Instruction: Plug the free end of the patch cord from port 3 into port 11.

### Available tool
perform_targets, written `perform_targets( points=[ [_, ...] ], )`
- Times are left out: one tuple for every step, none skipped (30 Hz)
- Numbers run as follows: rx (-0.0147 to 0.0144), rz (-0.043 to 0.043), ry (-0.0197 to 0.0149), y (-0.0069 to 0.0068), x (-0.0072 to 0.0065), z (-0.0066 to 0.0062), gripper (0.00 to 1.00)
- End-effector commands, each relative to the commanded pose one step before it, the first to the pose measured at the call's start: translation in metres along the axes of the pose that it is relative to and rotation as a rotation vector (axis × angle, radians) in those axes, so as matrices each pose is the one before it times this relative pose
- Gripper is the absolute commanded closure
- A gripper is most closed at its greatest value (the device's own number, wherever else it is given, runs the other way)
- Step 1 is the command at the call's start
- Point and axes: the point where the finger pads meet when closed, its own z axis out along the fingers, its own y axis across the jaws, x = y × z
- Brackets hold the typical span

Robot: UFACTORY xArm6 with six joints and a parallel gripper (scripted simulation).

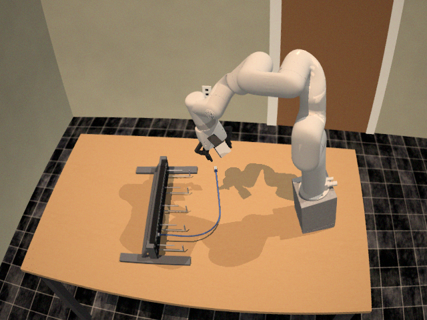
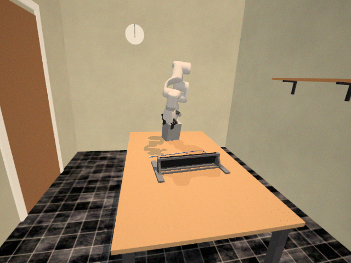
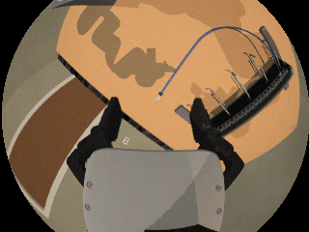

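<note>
The grey patch-panel rack (image 1: 157, 211) stands on the table on two flat feet; it also shows in the exterior view (image 2: 188, 163) and the wrist view (image 3: 247, 100). A blue patch cord (image 1: 214, 207) leaves the rack near its front end, curves over the table and ends in a white plug (image 1: 215, 168), which lies on the table beside the rack's far end. The plug also shows in the wrist view (image 3: 160, 96). My gripper (image 1: 204, 154) is open and empty, in the air above the table, a little left of and above the plug. In the wrist view my gripper (image 3: 155, 105) holds nothing between its fingers.
Thin metal cable hooks (image 1: 177, 207) stick out of the rack on the cord's side. The arm's grey base block (image 1: 315, 207) stands at the table's right. The far table edge lies close behind the gripper.
</note>
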Motion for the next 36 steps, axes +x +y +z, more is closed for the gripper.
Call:
perform_targets(
  points=[
    [-0.00220,0.00021,-0.00310,0.00055,-0.00093,-0.00140,0.00],
    [0.00000,0.00000,0.00000,0.00000,0.00000,0.00000,0.00],
    [0.00000,0.00000,0.00000,0.00000,0.00000,0.00000,0.00],
    [0.00000,0.00000,0.00000,0.00000,0.00000,0.00000,0.00],
    [0.00000,0.00000,0.00000,0.00000,0.00000,0.00000,0.00],
    [0.00000,0.00000,0.00000,0.00000,0.00000,0.00000,0.00],
    [0.00000,0.00000,0.00000,0.00000,0.00000,0.00000,0.00],
    [0.00000,0.00000,0.00000,0.00000,0.00000,0.00000,0.00],
    [0.00000,0.00000,0.00000,0.00000,0.00000,0.00000,0.00],
    [0.00000,0.00000,0.00000,0.00000,0.00000,0.00000,0.00],
    [0.00000,0.00000,0.00000,0.00000,0.00000,0.00000,0.00],
    [0.00000,0.00000,0.00000,0.00000,0.00000,0.00000,0.00],
    [0.00000,0.00000,0.00000,0.00000,0.00000,0.00000,0.00],
    [0.00000,0.00000,0.00000,0.00000,0.00000,0.00000,0.00],
    [0.00000,0.00000,0.00000,0.00000,0.00000,0.00000,0.00],
    [0.00000,0.00000,0.00000,0.00000,0.00000,0.00000,0.00],
    [0.00000,0.00000,0.00000,0.00000,0.00000,0.00000,0.00],
    [-0.00146,0.00099,0.00031,0.00031,-0.00041,0.00040,0.00],
    [-0.00888,0.00619,0.00179,0.00186,-0.00255,0.00243,0.00],
    [-0.02017,0.01491,0.00361,0.00403,-0.00602,0.00570,0.00],
    [-0.03168,0.02604,0.00425,0.00572,-0.01014,0.00957,0.00],
    [-0.03523,0.03321,0.00236,0.00533,-0.01239,0.01170,0.00],
    [-0.00846,0.00873,0.00014,0.00110,-0.00317,0.00302,0.00],
    [-0.01230,0.01327,-0.00013,0.00145,-0.00476,0.00453,0.00],
    [-0.01447,0.01657,-0.00071,0.00147,-0.00586,0.00558,0.00],
    [-0.01446,0.01771,-0.00136,0.00118,-0.00618,0.00589,0.00],
    [-0.01354,0.01775,-0.00195,0.00082,-0.00611,0.00583,0.00],
    [-0.01263,0.01771,-0.00249,0.00047,-0.00602,0.00576,0.00],
    [-0.01191,0.01788,-0.00304,0.00015,-0.00601,0.00576,0.00],
    [-0.01126,0.01812,-0.00358,-0.00016,-0.00603,0.00579,0.00],
    [-0.01063,0.01837,-0.00411,-0.00047,-0.00606,0.00582,0.00],
    [-0.00997,0.01854,-0.00463,-0.00078,-0.00606,0.00584,0.00],
    [0.00000,0.00000,0.00000,0.00000,0.00000,0.00000,0.00],
    [0.00000,0.00000,0.00000,0.00000,0.00000,0.00000,0.00],
    [-0.02524,0.05476,-0.01625,-0.00410,-0.01763,0.01704,0.00],
    [-0.00542,0.01376,-0.00468,-0.00135,-0.00438,0.00427,0.00]
  ],
)
